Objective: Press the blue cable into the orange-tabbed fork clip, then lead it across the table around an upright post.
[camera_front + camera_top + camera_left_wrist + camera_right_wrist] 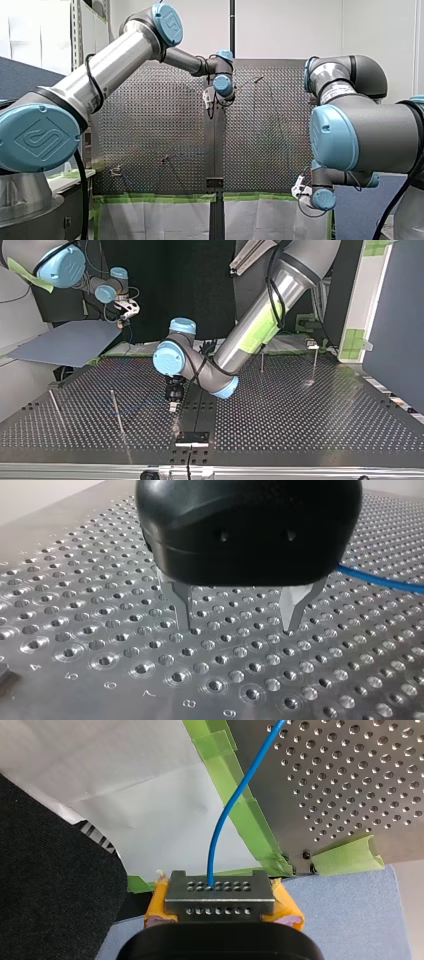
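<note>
Table [310, 410] of perforated metal, shown with the two arms I am driving from afar. My left gripper [237, 627] stands over the middle of the table and points straight down. In the left wrist view its two metal fingers [182, 605] are spread wide apart and grasp nothing, with only bare holes of the plate between them. I cannot tell whether the fingertips rest on the plate or hang just above it. The blue cable [382, 580] runs along the plate just beside this gripper, outside the fingers and clear of them. In the top view the same gripper hangs from the arm that enters at the upper right. It is near a thin upright post [116, 412] at that view's left. A second post [56, 407] stands further left, and a far post [262, 362] stands toward the table's back edge at the right. My right gripper [220, 897] is off the table, past its taped edge, by a grey-blue sheet [350, 910]. In the right wrist view its fingers are closed together, with yellow pads [287, 909] at either side. The cable comes straight out from between them, bends over white paper [150, 810] and green tape [250, 820], and passes on over the plate.
</note>
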Controlling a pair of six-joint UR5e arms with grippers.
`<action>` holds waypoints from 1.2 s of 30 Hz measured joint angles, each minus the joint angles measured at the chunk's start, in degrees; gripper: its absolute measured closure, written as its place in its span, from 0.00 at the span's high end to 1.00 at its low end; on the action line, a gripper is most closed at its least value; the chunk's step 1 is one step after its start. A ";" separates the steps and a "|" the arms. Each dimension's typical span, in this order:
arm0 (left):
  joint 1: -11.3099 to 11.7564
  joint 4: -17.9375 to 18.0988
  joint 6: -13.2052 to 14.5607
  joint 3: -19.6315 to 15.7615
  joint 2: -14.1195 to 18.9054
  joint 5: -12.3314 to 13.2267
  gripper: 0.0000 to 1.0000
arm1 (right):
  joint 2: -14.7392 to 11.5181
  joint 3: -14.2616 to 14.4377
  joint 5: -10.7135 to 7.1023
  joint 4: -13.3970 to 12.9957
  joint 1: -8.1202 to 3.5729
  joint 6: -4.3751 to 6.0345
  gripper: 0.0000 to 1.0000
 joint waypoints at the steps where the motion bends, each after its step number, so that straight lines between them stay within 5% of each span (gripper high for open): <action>1: 0.01 -0.01 -0.03 0.00 0.01 0.01 0.87 | 0.00 -0.07 0.00 -0.02 0.00 -0.08 0.00; 24: 0.08 -8.06 -8.54 0.00 0.13 4.87 0.87 | 0.02 -1.24 -0.99 1.89 0.04 -1.39 0.00; 36: 0.19 -14.73 -9.62 -0.10 2.17 5.01 0.91 | 0.01 -1.23 -0.90 2.62 0.05 -1.98 0.00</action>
